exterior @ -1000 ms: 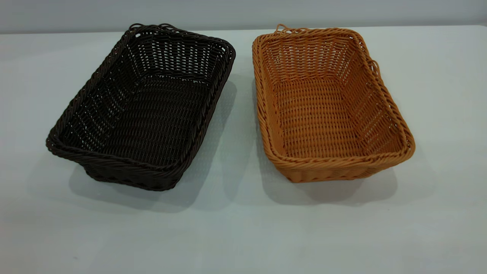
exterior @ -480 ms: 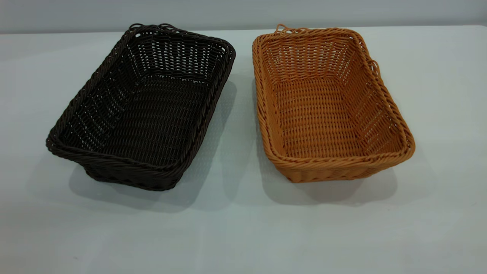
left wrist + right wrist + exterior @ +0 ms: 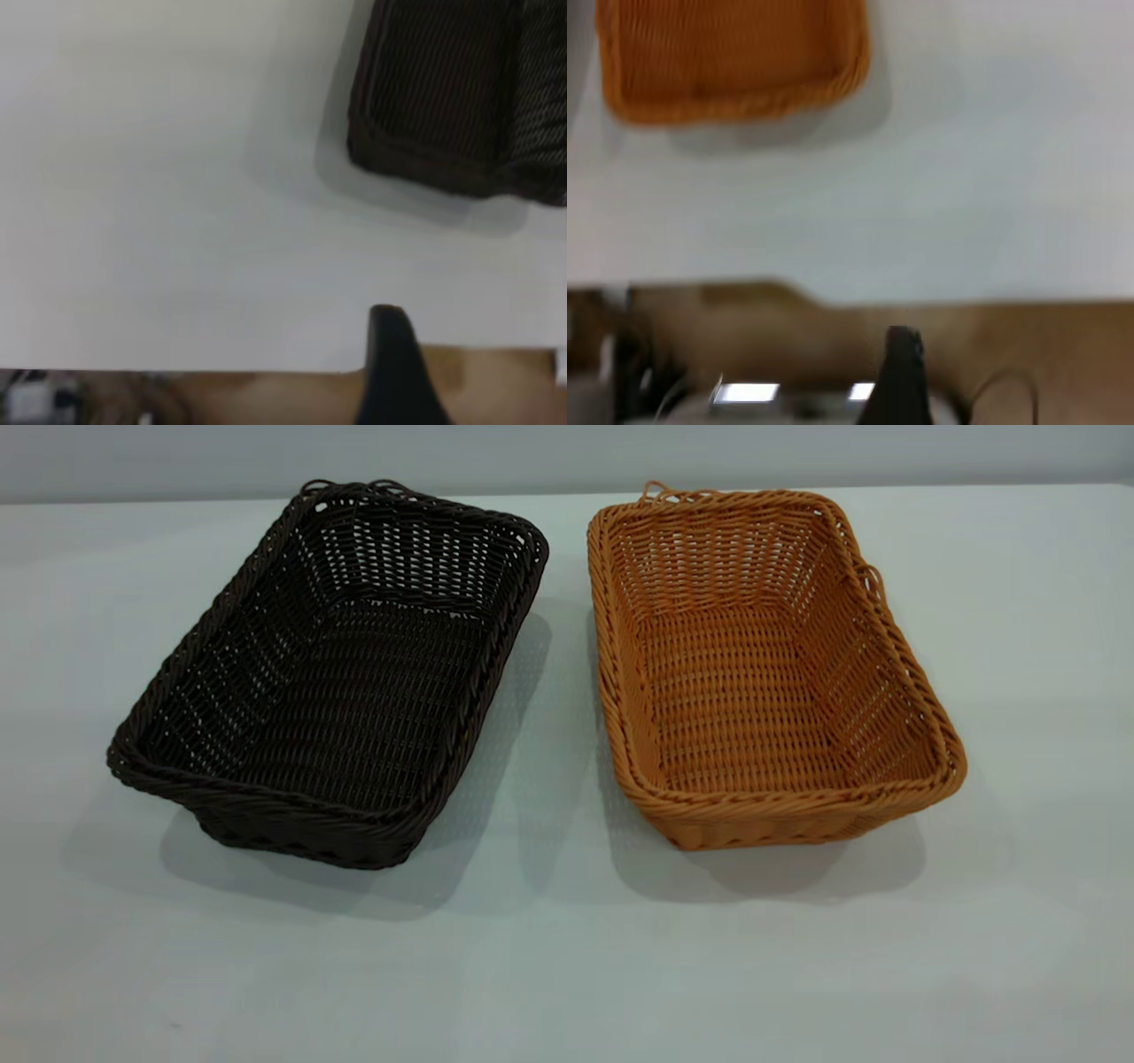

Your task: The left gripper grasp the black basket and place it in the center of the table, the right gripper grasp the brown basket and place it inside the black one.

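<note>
The black basket [image 3: 332,669] stands empty on the white table [image 3: 549,957], left of centre, turned slightly askew. The brown basket [image 3: 766,664] stands empty beside it on the right, with a gap between them. Neither arm shows in the exterior view. In the left wrist view the black basket's corner [image 3: 443,97] lies far off, and a part of the left gripper [image 3: 390,354] shows over the table's near edge. In the right wrist view the brown basket's end [image 3: 731,57] lies far off, and the right gripper [image 3: 899,372] hangs beyond the table's edge.
The white table runs wide in front of both baskets and to their outer sides. A grey wall [image 3: 567,456] stands behind the table. Brown floor [image 3: 1045,354] and some equipment [image 3: 744,394] lie past the table's near edge.
</note>
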`<action>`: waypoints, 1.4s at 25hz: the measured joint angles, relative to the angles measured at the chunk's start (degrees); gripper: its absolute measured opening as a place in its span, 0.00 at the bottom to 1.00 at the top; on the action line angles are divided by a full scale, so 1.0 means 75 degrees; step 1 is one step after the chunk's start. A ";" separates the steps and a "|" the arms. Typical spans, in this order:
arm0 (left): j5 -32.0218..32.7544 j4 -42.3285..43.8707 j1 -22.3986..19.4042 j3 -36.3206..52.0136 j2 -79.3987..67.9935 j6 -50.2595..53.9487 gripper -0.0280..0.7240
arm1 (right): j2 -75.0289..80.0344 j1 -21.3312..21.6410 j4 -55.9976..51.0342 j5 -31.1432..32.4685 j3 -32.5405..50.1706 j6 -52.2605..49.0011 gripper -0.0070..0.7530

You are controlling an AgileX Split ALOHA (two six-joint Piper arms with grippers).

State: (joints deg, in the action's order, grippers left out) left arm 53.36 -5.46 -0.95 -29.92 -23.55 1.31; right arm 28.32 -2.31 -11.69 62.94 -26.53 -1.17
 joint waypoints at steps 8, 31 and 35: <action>-0.1749 -0.0673 -0.0006 -0.0196 -0.3338 -0.1284 0.75 | 0.2776 0.0000 -0.2570 -0.1836 -0.0066 0.1484 0.77; -0.3528 -0.2313 -0.0006 -0.1748 -0.7396 -0.3172 0.76 | 1.0946 -0.1314 -1.2208 -0.2922 -0.0746 0.4398 0.71; -0.3521 -0.2313 -0.0006 -0.1748 -0.7489 -0.3165 0.76 | 1.1788 -0.1793 -1.2225 -0.3336 -0.1236 0.3602 0.71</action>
State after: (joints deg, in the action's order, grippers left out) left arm 26.95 -22.80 -0.99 -43.03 -79.72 -22.44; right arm 116.72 -15.76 -103.37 37.92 -35.80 25.85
